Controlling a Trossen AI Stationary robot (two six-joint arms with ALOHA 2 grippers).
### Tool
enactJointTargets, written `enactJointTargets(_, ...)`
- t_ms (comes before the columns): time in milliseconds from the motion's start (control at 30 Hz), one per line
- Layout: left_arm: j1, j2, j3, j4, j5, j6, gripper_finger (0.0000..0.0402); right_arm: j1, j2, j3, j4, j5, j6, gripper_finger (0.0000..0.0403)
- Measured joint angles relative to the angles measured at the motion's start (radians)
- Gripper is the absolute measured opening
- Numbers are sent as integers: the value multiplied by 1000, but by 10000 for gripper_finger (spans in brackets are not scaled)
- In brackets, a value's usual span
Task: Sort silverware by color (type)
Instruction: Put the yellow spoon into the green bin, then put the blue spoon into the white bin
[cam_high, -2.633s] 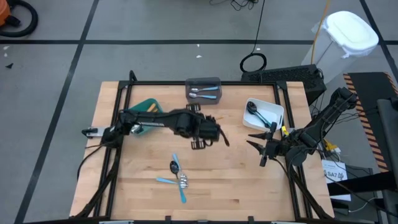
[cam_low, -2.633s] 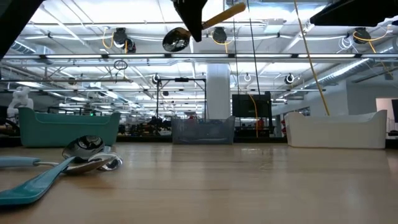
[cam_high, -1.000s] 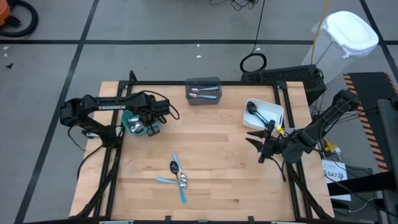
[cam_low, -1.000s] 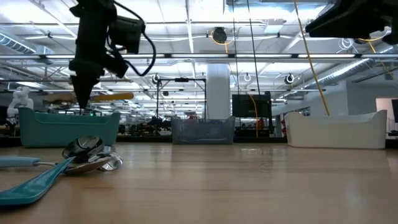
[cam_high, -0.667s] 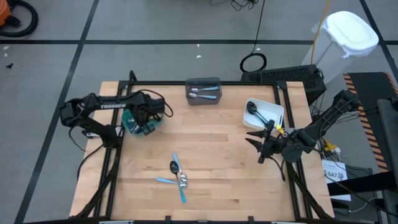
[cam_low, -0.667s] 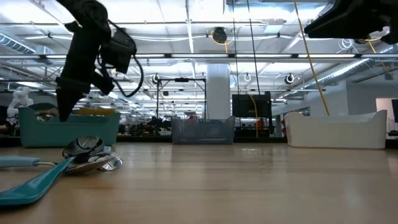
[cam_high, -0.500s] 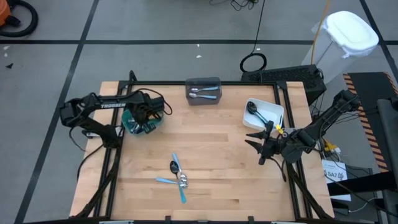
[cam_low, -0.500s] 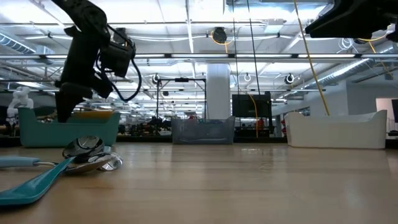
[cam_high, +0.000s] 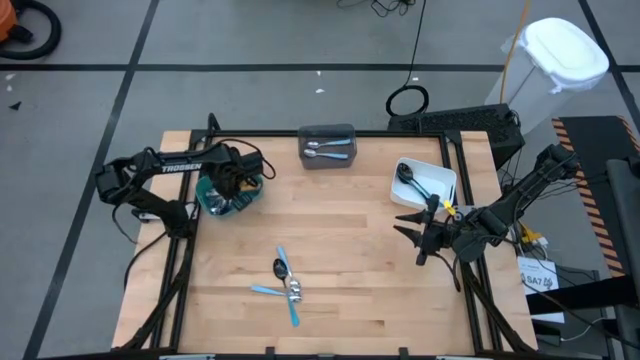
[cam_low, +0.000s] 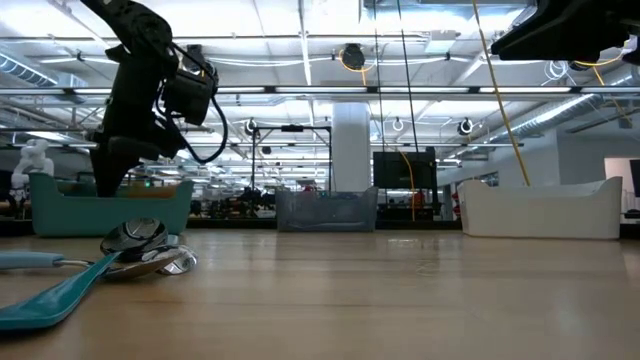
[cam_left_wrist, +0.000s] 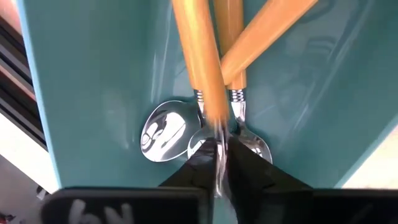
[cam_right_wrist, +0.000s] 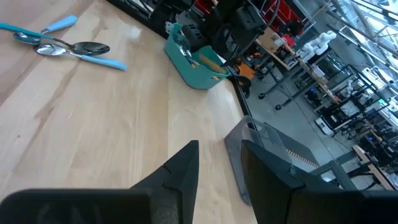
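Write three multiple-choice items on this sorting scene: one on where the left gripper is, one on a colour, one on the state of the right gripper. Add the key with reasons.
1. Where is the left gripper?
A. Over the teal bin
B. Over the white bin
C. Over the loose pile at mid-table

2. What colour are the handles of the spoons lying in the teal bin?
A. Blue
B. Orange
C. Black

3. How is the right gripper?
A. Shut on a fork
B. Open and empty
C. Inside the grey bin

Key:
1 A: the left gripper sits over the teal bin.
2 B: the left wrist view shows orange-handled spoons on the teal floor.
3 B: the right gripper has its fingers spread with nothing between them, beside the white bin.
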Motion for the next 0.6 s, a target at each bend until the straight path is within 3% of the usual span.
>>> enactJointTargets(300,-13,0,1,-36,-27,-26,123,0,0,0,0,0,-2,114)
enactJointTargets(600,-145,-6,151,-140,-31,-155,133,0,0,0,6,0,-30,114)
